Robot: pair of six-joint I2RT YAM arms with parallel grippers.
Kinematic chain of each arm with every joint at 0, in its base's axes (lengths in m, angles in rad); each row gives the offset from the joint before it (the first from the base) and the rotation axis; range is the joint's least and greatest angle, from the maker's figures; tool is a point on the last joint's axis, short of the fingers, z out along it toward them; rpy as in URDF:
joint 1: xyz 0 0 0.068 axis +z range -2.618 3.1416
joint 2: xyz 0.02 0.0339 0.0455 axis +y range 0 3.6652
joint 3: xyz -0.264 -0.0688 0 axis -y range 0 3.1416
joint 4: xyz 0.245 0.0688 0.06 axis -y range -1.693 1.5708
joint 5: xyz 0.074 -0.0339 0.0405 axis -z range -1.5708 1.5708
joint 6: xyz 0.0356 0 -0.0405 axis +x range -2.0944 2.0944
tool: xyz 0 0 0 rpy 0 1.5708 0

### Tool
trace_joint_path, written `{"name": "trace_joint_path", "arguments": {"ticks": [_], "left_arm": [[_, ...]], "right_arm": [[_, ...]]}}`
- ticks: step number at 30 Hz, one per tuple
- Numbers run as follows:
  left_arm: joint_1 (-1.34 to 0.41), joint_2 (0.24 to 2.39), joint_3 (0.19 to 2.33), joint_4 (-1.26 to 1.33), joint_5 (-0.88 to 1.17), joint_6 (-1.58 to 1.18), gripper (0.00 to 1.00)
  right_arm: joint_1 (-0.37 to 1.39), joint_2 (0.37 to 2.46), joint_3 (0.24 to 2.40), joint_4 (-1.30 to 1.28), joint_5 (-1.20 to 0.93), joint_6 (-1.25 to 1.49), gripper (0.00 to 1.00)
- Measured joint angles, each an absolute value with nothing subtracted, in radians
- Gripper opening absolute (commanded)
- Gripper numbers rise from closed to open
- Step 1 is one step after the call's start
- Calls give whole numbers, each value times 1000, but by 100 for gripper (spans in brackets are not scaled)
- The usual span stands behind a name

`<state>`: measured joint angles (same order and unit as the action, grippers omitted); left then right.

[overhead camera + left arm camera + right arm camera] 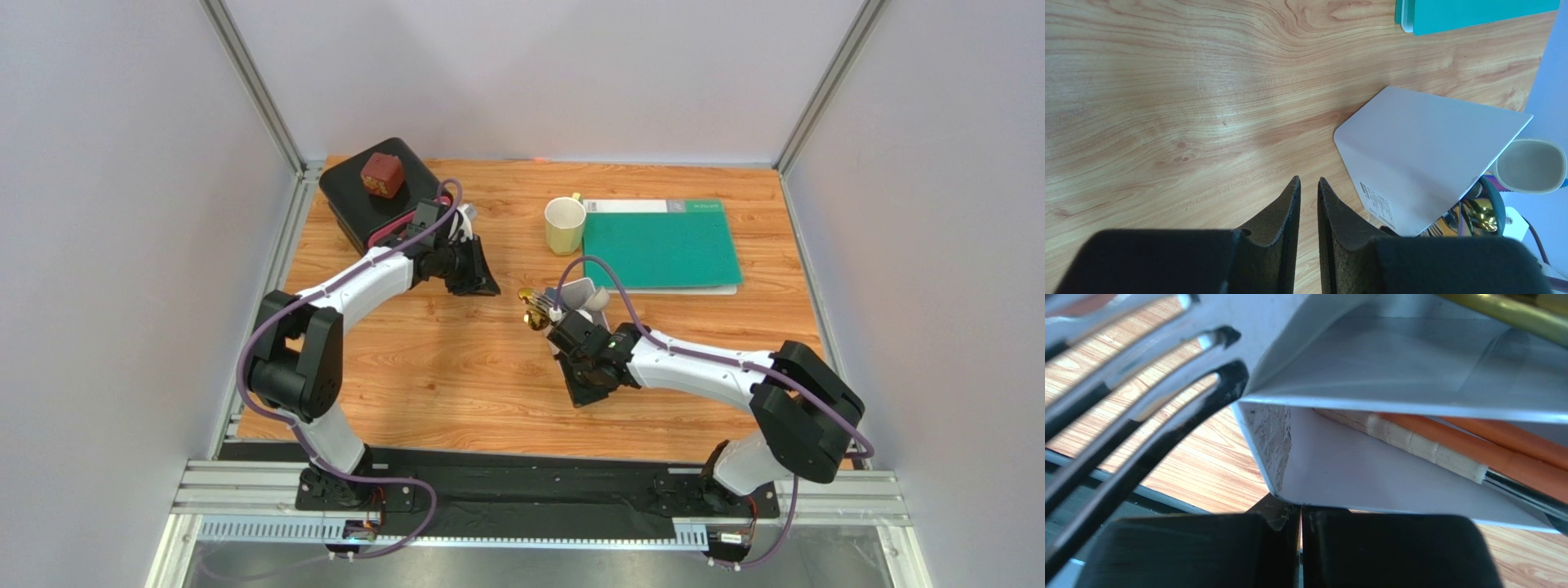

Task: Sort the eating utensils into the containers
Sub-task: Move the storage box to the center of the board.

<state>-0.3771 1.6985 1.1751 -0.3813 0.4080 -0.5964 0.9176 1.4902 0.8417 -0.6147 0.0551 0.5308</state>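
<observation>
at centre, right pincer [1300, 509] clenched on tilted white tray [1413, 367], left pincer [1308, 182] slightly parted, empty

A cream mug [564, 226] stands just beside a green folder [660, 244] on the wooden worktop [466, 368]. A dark red block [383, 174] sits atop a black box [363, 202] in the far-left corner.
</observation>
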Motion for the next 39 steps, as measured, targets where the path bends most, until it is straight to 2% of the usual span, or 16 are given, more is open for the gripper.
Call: {"name": "trace_joint_path", "arguments": {"ticks": [18, 35, 39], "left_arm": [[-377, 1657, 1140, -389, 394, -577, 23], [-382, 1662, 1136, -389, 497, -566, 23], [-385, 1662, 1129, -389, 497, -565, 23]], "right_arm": [[913, 1597, 946, -648, 61, 509, 0], [835, 1686, 1056, -641, 32, 510, 0], [827, 1721, 1102, -640, 22, 516, 14]]}}
